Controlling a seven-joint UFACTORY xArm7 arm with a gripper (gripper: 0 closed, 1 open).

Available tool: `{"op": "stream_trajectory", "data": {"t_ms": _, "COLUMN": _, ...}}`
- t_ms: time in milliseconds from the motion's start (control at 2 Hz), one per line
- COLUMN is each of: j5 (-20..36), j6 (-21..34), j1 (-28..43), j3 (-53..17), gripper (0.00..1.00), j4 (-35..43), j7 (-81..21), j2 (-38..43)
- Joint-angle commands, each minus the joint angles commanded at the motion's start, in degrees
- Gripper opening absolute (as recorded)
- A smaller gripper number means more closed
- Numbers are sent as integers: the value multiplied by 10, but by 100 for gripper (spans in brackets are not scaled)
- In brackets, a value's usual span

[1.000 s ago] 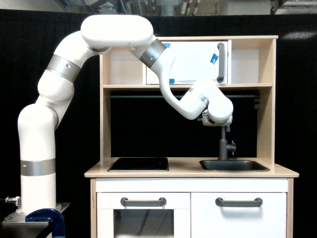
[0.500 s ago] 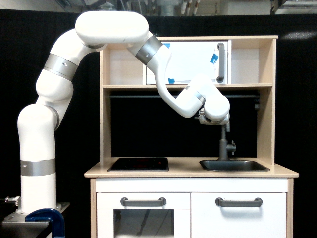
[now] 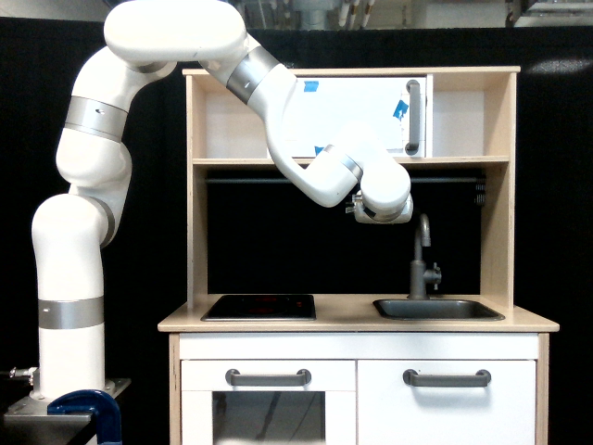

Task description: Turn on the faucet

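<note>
No brand, label or writing can be read anywhere here; the only marks are plain blue tape patches (image 3: 400, 108) on the white cupboard door (image 3: 357, 116) in the upper shelf of the toy kitchen (image 3: 500, 185).

The faucet (image 3: 420, 264) stands upright at the back edge of the sink (image 3: 437, 310), toward the exterior view's right of the desk (image 3: 357, 323). Its spout bends over at the top and its small knob sticks out on the exterior view's right of the pipe, low down. My pincer (image 3: 375, 213) sits at the end of my wrist, up and toward the exterior view's left of the faucet's curved top, near it but apart, with black backdrop showing between them. My wrist hides the fingers, so I cannot tell whether my pincer is released or clenched; nothing is visibly in its grasp.

The sink is a dark basin sunk into the desk; its inside is not visible from this angle. To the exterior view's left of it lies the black hob (image 3: 259, 307), flat on the desk. Below the desk edge are two grey bar handles (image 3: 447, 377) on white fronts, and a third grey handle (image 3: 412, 116) stands upright on the cupboard door above. My arm arches from its base at the exterior view's left, over the kitchen's top corner and down under the shelf.
</note>
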Motion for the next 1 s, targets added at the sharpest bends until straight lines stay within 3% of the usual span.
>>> {"op": "stream_trajectory", "data": {"t_ms": 1000, "j5": -113, "j6": 111, "j1": -99, "j3": -65, "gripper": 100, "j4": -158, "j7": -41, "j2": -135}}
